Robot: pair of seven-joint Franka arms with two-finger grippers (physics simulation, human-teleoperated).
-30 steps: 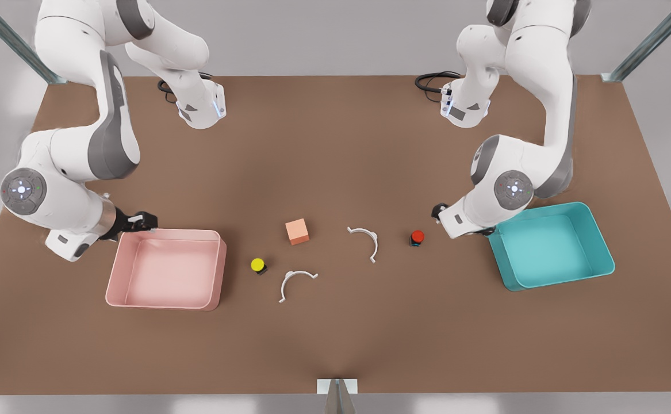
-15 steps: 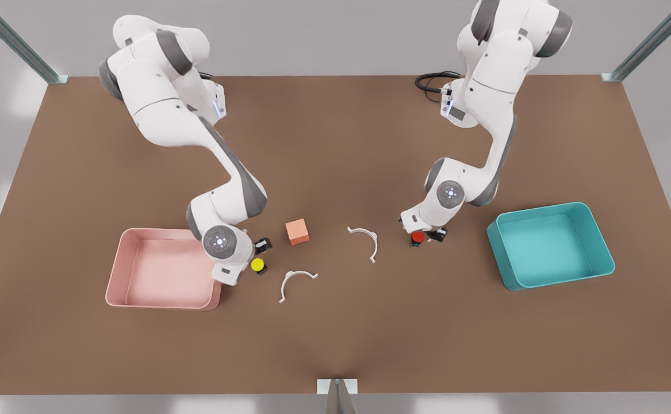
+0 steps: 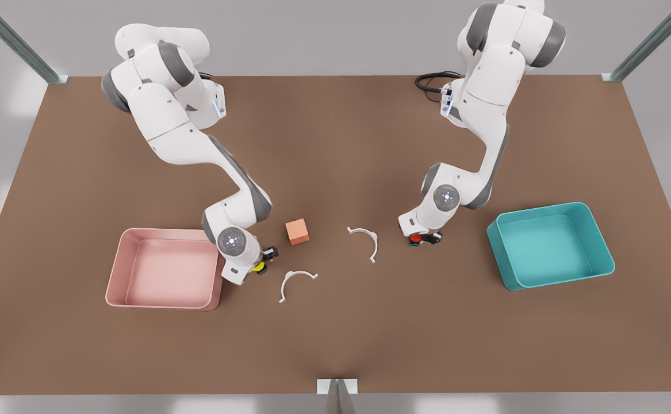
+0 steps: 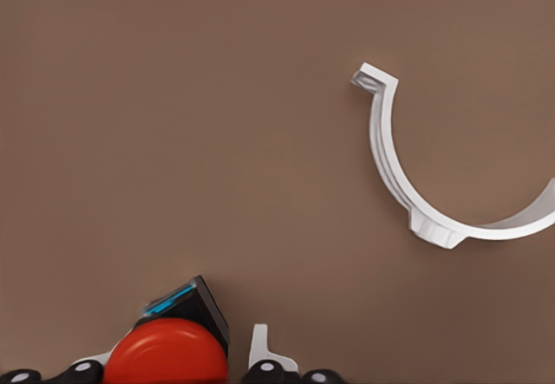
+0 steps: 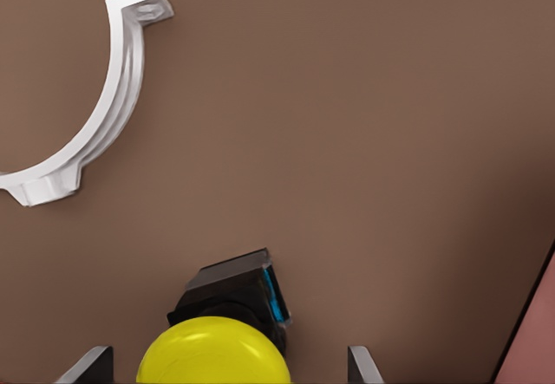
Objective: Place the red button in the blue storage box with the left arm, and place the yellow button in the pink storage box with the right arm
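The red button (image 3: 416, 237) (image 4: 165, 354) rests on the brown table, left of the blue storage box (image 3: 548, 208) in the front view. My left gripper (image 3: 421, 238) (image 4: 178, 360) is down over it, open, with one finger (image 4: 258, 345) near each side of the cap. The yellow button (image 3: 260, 267) (image 5: 212, 349) rests just right of the pink storage box (image 3: 163, 232). Low over it, my right gripper (image 3: 260, 265) (image 5: 227, 362) is open, and its fingers (image 5: 362, 362) straddle the button with wide gaps. Nothing lies in either box.
An orange-pink cube (image 3: 297, 231) sits between the two arms. Two white curved clips lie on the table, one (image 3: 376, 244) (image 4: 390, 167) left of the red button and one (image 3: 295, 274) (image 5: 113, 115) right of the yellow button.
Both arms swung in from beside the boxes to the buttons. Since half a second ago each gripper has dropped lower over its button. The buttons, boxes, cube and clips have not moved.
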